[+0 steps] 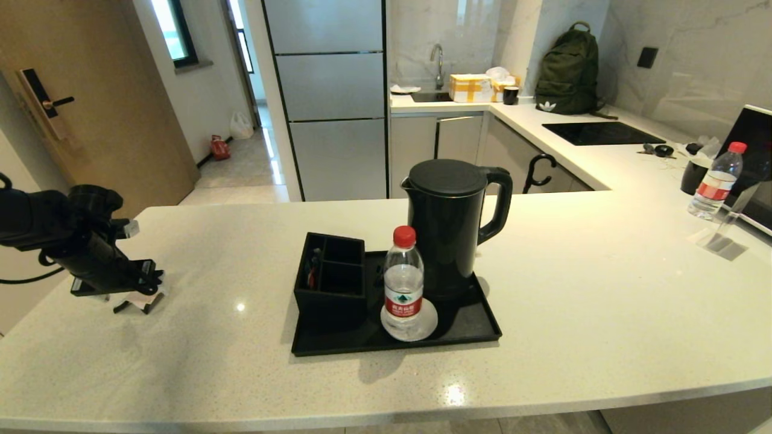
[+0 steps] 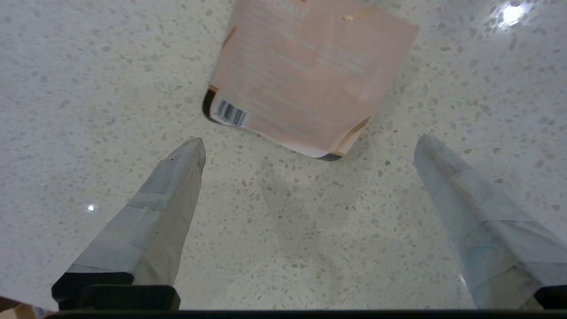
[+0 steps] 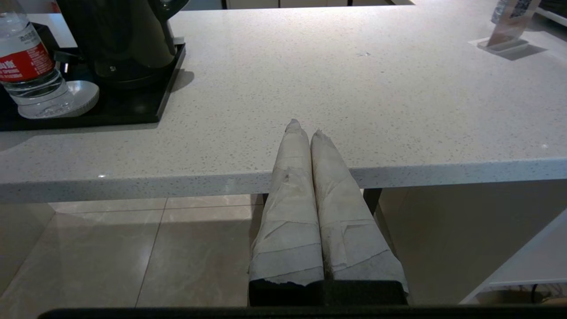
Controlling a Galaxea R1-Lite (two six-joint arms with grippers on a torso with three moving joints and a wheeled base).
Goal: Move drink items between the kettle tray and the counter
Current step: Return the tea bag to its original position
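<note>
The black kettle stands upright on the black tray in the middle of the counter. A pinkish sachet lies flat on the counter at the far left, and in the head view it peeks out as a sachet under my left gripper. My left gripper hangs over the stone, open, with the sachet just beyond its fingertips and nothing between them. My right gripper is shut and empty, parked higher than the counter's front edge; the kettle and tray show in its view.
A water bottle with a red cap stands on a white coaster on the tray, beside a small black divided box. A second bottle and a clear stand sit at the far right. A backpack rests on the back counter.
</note>
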